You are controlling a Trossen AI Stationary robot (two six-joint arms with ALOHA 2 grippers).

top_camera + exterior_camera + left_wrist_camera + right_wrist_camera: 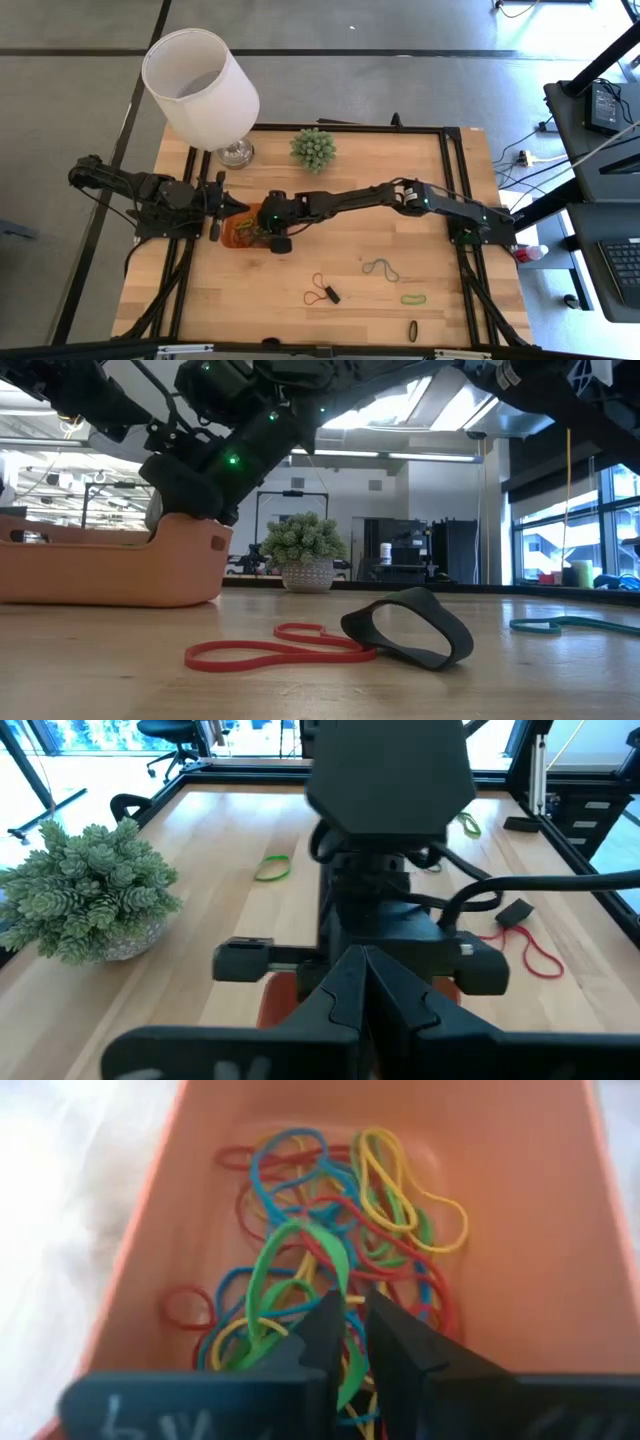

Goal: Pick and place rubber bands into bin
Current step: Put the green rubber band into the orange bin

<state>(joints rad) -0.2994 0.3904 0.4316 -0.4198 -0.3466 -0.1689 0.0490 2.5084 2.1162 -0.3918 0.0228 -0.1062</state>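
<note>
The orange bin [240, 238] stands left of the table's middle, and a tangle of rubber bands [330, 1210] in several colours lies inside it. My right gripper [355, 1315] reaches down into the bin from the right, its fingers a small gap apart, with a green band [300, 1255] at its tips. My left gripper [365, 965] is shut and hovers at the bin's left end [235, 208]. More rubber bands lie loose on the near right of the table: a red one [318, 290], a blue-grey one [381, 267], a green one [413, 298] and a black one [412, 331]. My right gripper slants down into the bin from the table's right. A strand of the green band [350, 1380] runs between its slightly parted fingers, while the rest of the loop lies on the pile in the bin. I cannot tell whether the fingers touch it.
A white lampshade [200, 85] on a glass base and a spiky green plant [313, 148] stand along the far edge. Black rails run along the table's left, right and far sides. Bare wood shows between the bin and the loose bands.
</note>
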